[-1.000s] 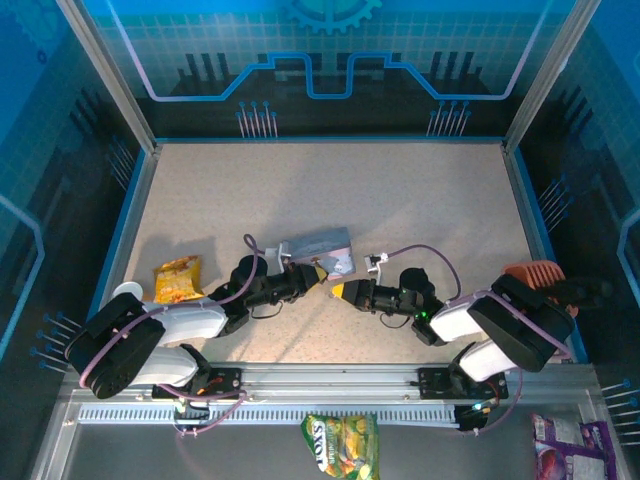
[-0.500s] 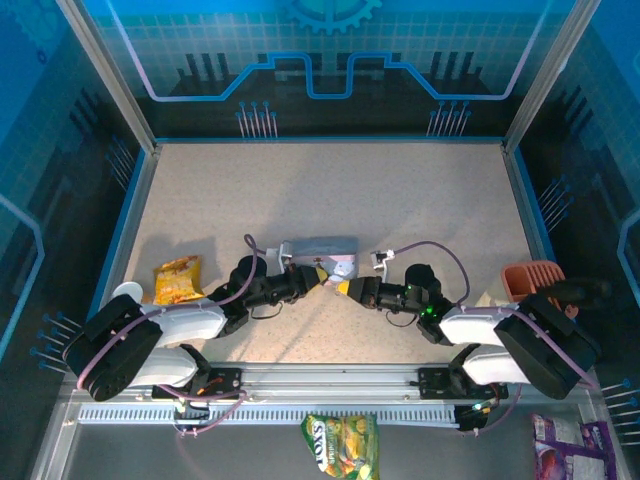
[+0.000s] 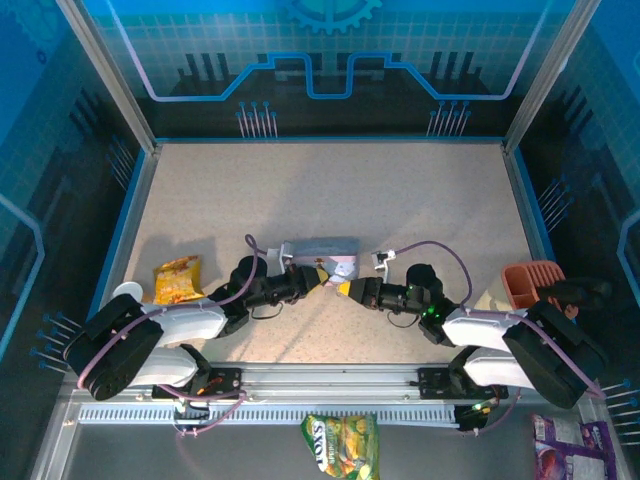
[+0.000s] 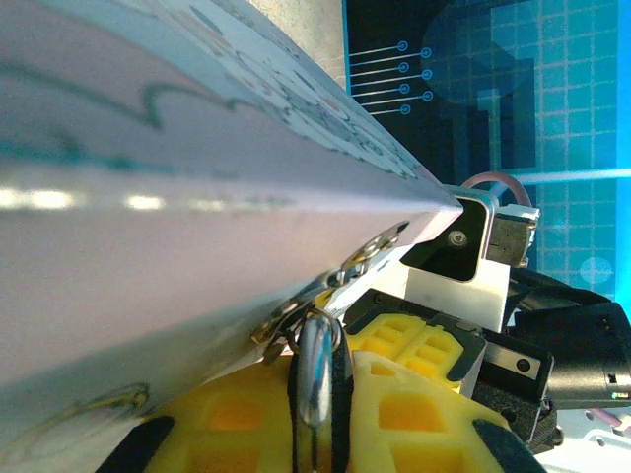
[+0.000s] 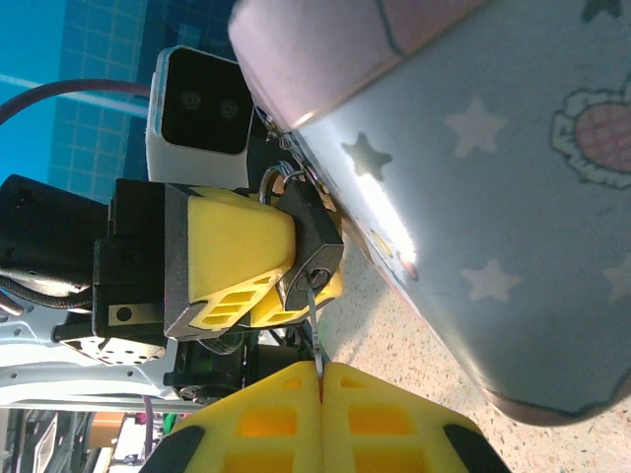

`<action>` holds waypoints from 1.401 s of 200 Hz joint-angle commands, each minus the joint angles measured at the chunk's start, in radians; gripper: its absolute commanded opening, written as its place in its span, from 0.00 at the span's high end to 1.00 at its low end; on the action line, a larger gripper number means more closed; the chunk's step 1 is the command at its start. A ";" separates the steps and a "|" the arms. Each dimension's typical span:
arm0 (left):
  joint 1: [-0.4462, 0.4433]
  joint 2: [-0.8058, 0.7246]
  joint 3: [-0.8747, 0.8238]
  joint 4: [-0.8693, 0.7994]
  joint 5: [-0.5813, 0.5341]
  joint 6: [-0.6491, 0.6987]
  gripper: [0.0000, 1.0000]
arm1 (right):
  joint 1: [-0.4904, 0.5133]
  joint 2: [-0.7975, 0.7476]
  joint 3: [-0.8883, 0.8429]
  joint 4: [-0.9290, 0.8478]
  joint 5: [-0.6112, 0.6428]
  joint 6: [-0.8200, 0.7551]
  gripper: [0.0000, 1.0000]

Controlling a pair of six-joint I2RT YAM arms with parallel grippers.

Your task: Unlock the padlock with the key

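Observation:
The pale blue cartoon tin (image 3: 322,248) lies mid-table. From its hasp hangs the small dark padlock (image 5: 314,258), its silvery shackle (image 4: 317,317) hooked through the tin's latch. My left gripper (image 4: 330,372) is shut on the padlock's body (image 4: 317,379), yellow fingers (image 5: 232,241) on both sides. My right gripper (image 5: 321,371) is shut on the key (image 5: 316,335), whose thin blade points up with its tip at the keyhole. In the top view the left gripper (image 3: 318,275) and right gripper (image 3: 345,289) meet nose to nose just below the tin.
A yellow snack packet (image 3: 178,278) lies at the left by the left arm. An orange-brown ribbed cup (image 3: 530,280) stands at the right edge. A green snack bag (image 3: 340,442) and a purple packet (image 3: 562,445) lie in front of the rail.
My right gripper has barely moved and is still at the padlock, close to the left gripper. The tin has turned slightly, lying more level. The left gripper has held still.

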 commanded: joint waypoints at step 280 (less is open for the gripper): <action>-0.099 0.002 0.073 0.173 0.008 -0.022 1.00 | -0.026 -0.071 0.038 -0.019 0.086 0.117 1.00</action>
